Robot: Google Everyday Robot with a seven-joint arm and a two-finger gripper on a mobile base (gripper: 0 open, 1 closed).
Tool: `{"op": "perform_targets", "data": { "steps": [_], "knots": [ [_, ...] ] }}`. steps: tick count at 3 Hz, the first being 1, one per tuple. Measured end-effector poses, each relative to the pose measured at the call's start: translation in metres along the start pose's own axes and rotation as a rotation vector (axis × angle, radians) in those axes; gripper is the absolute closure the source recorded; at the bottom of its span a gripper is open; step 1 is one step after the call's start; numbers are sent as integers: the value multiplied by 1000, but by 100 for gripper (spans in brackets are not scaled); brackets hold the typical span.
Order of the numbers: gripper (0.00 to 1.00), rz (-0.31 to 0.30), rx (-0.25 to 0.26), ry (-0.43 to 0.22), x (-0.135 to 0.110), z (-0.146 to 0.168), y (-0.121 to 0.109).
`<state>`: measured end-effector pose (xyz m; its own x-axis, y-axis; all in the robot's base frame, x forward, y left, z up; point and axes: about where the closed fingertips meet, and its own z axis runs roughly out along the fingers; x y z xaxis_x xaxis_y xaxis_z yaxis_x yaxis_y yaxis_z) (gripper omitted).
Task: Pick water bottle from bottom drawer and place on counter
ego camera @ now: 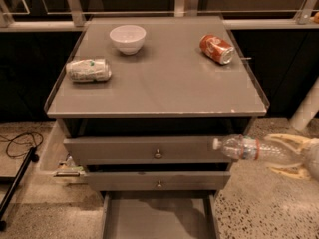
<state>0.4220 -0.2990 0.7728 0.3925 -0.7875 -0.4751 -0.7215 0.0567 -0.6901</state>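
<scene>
The water bottle (249, 149) is clear with a red-and-blue band and a white cap. It lies level in the air, cap pointing left, in front of the right end of the top drawer. My gripper (279, 155) is at the right edge, shut on the bottle's base end, its pale fingers (289, 139) above and below it. The bottom drawer (158, 216) is pulled out at the bottom and looks bare. The counter (164, 78) is the grey top above, a little higher than the bottle.
On the counter are a white bowl (127, 38) at the back, a silver-green can (88, 69) lying at the left and a red soda can (216, 49) lying at the back right. Two knobbed drawers (157, 153) sit slightly open. A cable (17, 146) lies on the floor at the left.
</scene>
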Motion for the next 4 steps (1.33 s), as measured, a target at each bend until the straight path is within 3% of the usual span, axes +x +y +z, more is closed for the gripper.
{"op": "perform_targets", "data": {
  "steps": [1, 2, 3, 4],
  "knots": [
    [100, -67, -26, 4, -35, -25, -46],
    [100, -114, -37, -34, -69, -51, -89],
    [100, -114, -37, -34, -69, -51, -90],
    [100, -141, -44, -73, -67, -36, -114]
  ]
}}
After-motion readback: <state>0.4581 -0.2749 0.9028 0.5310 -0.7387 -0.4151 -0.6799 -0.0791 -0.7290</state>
